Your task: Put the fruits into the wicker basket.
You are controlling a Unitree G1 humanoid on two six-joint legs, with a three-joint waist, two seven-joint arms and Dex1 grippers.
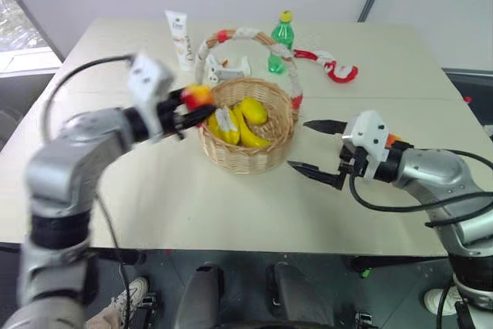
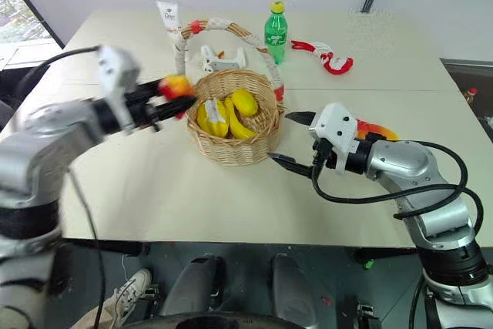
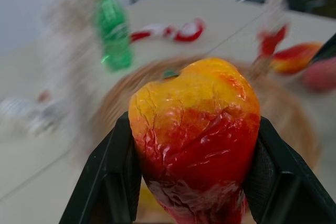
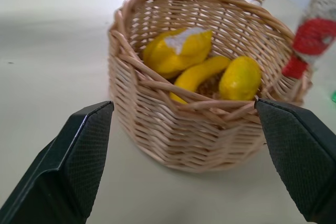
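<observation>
Left tool [image 1: 194, 110] grips a red-orange apple [image 3: 195, 140] beside the wicker basket [image 1: 246, 156] (bananas [image 4: 181, 51], lemon [image 4: 240, 78] inside); right tool [image 1: 312, 146] gapes empty

Woven wicker basket [image 4: 199, 135], glossy crackled apple [image 3: 195, 140]

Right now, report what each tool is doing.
Left tool: closed on the apple, beside the basket.
Right tool: open, holding nothing.
</observation>
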